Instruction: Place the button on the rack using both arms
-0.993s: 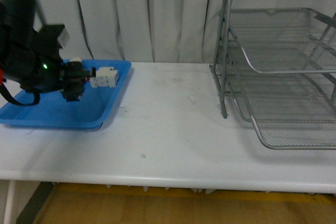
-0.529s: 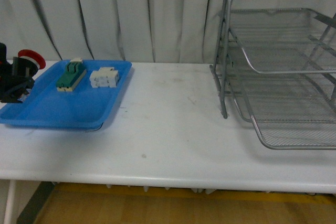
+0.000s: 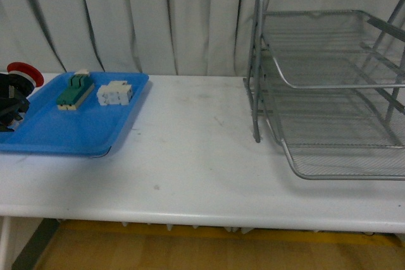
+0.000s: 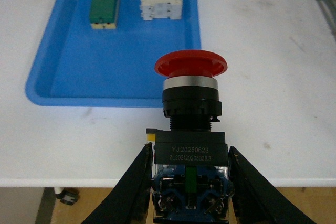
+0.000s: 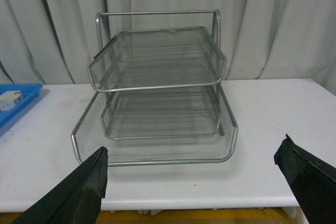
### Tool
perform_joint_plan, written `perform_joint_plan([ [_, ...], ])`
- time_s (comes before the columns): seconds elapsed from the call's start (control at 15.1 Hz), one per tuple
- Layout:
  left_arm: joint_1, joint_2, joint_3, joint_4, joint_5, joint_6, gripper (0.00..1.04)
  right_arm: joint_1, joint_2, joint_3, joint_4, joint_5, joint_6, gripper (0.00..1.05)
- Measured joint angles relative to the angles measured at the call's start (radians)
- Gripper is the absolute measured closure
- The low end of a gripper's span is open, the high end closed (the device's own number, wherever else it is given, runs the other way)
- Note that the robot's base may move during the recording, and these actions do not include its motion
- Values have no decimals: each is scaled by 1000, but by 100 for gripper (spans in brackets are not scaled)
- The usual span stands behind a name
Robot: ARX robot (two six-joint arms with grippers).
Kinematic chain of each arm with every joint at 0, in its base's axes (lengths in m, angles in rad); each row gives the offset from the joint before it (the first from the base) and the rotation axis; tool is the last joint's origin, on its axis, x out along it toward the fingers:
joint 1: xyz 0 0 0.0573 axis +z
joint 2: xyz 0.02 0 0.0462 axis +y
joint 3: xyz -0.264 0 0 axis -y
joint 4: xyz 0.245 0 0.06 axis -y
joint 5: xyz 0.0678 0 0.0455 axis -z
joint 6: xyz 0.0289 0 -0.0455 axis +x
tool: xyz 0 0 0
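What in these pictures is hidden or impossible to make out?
- Left wrist view: the bottom edge cuts off the button's base and most of the left gripper clamping it.
- Front view: the left edge hides most of that gripper; the right edge cuts off the rack's right side.
- Right wrist view: only two fingertips of the open right gripper show.
- White block: markings too small to read.

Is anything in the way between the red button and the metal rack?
Nothing visible blocks it. The left claw holds the button up at the far left, and bare table lies between it and the rack. The green switch and white block lie low in the blue tray, toward the back.
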Motion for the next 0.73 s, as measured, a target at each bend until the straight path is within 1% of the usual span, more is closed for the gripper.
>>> perform_joint_plan([
  [0.73,-13,0,0,-3,3,-1,69,0,0,0,0,0,0,6],
])
